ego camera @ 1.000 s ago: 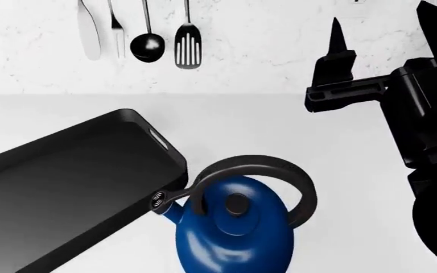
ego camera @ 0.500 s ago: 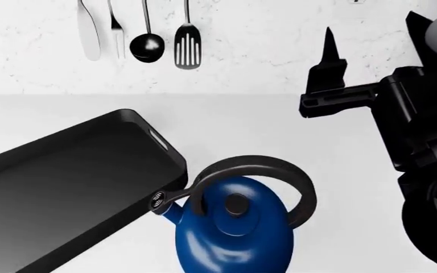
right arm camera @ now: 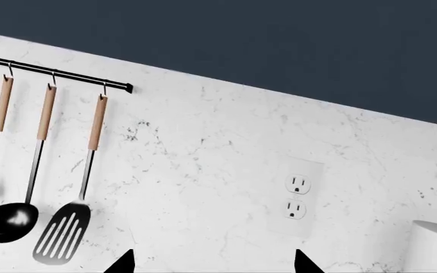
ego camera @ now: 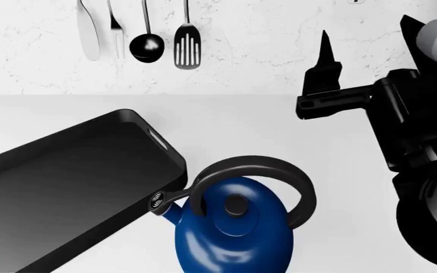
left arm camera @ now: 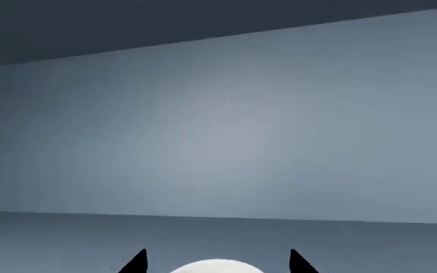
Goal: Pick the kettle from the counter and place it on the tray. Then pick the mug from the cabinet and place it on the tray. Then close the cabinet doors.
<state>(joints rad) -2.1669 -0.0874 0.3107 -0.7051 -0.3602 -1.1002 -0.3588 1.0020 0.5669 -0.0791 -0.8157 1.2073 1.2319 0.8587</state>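
The deep-blue kettle [ego camera: 232, 239] stands on the white counter [ego camera: 264, 128] at the near edge of the head view, its black arched handle [ego camera: 252, 165] up and its spout touching the corner of the black tray [ego camera: 66, 176] on its left. My right gripper [ego camera: 325, 48] hangs above the counter, behind and to the right of the kettle, well apart from it. In the right wrist view that gripper [right arm camera: 212, 263] is open and faces the marbled wall. My left gripper [left arm camera: 218, 261] is open and faces the cabinet's plain blue-grey back wall. The mug and cabinet are in the left wrist view.
Several utensils [ego camera: 146, 45] hang from a rail [right arm camera: 52, 73] on the marbled wall behind the tray. A wall outlet [right arm camera: 298, 196] and the top of a white cylinder [right arm camera: 435, 244] lie to the right. The white mug shows low between the left fingertips.
My right arm has shifted left and slightly lower in the head view, nearer the kettle. The kettle and the tray have not moved.
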